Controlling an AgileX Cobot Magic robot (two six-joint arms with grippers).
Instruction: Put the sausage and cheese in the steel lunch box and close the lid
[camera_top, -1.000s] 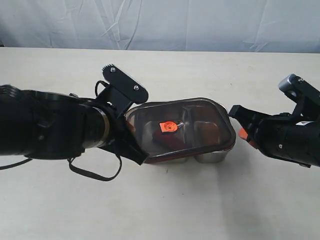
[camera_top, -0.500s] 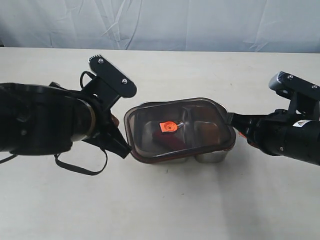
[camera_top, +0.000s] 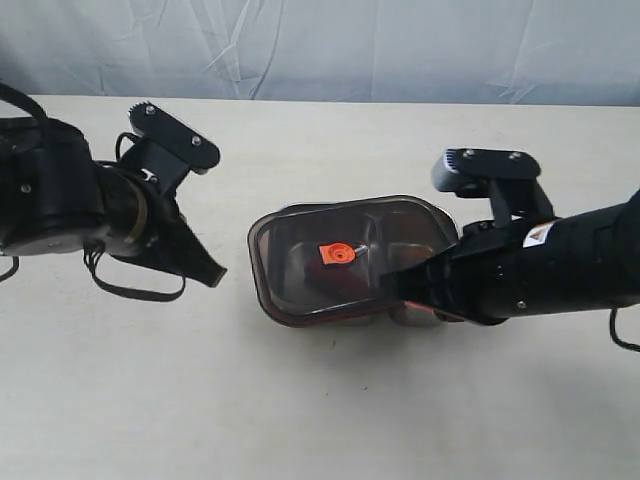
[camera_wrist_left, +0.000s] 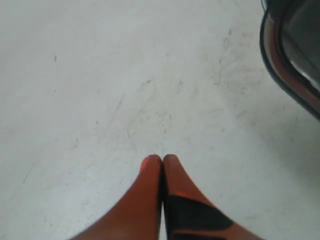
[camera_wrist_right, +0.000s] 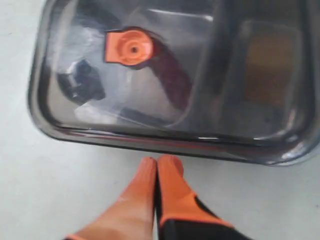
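The dark translucent lid (camera_top: 350, 245) lies on the steel lunch box (camera_top: 406, 317), its orange valve tab (camera_top: 337, 254) facing up. Through the lid I see the red sausage (camera_wrist_right: 170, 75) in one compartment and the yellow-orange cheese (camera_wrist_right: 270, 55) in the other. My right gripper (camera_wrist_right: 157, 161) is shut and empty, its tips just off the lid's long front rim (camera_wrist_right: 150, 137); in the exterior view the right gripper (camera_top: 392, 288) reaches across the box's front side. My left gripper (camera_wrist_left: 161, 158) is shut and empty over bare table, left of the box, with the lid's corner (camera_wrist_left: 285, 65) off to one side.
The pale table (camera_top: 300, 400) extends around the box. A wrinkled white backdrop (camera_top: 320, 45) runs along the far edge. A black cable loop (camera_top: 135, 290) hangs under the left arm.
The left gripper has drawn back leftward, away from the lid. The right arm has swung in from the box's right end to its front side. The lid stays on the box.
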